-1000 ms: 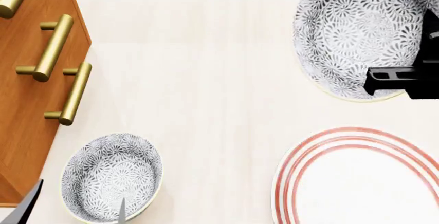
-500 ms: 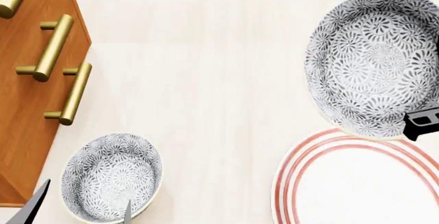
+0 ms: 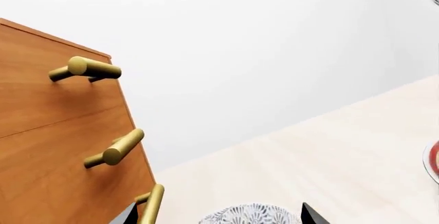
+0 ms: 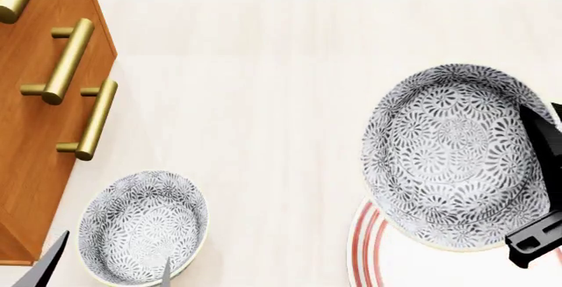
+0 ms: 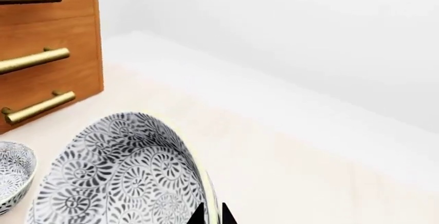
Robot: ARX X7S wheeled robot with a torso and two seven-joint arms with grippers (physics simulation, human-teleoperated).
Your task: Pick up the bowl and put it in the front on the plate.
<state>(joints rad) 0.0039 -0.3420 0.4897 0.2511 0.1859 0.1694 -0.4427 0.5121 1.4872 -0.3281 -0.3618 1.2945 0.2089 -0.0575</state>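
Observation:
My right gripper [image 5: 212, 215] is shut on the rim of the bowl [image 4: 448, 152], a white bowl with a grey-blue floral pattern. In the head view the bowl hangs tilted at the right and covers most of the red-ringed plate [image 4: 360, 251], of which the left rim and part of the white middle show below the bowl. One dark finger [image 4: 544, 143] lies across the bowl's right side. A look-alike bowl [image 4: 143, 224] sits at the lower left on the counter. My left gripper [image 4: 105, 270] stands open above it, with its fingertips on either side of it in the left wrist view and nothing held.
A wooden cabinet [image 4: 31, 149] with gold bar handles [image 4: 86, 119] stands at the left, close to the left gripper and the second bowl. A pale counter [image 4: 263, 116] runs between the two bowls. A white wall [image 5: 309, 39] lies behind.
The right gripper has carried the bowl from the far right corner toward the front. It now hangs over the plate and hides most of it. The left gripper has barely shifted.

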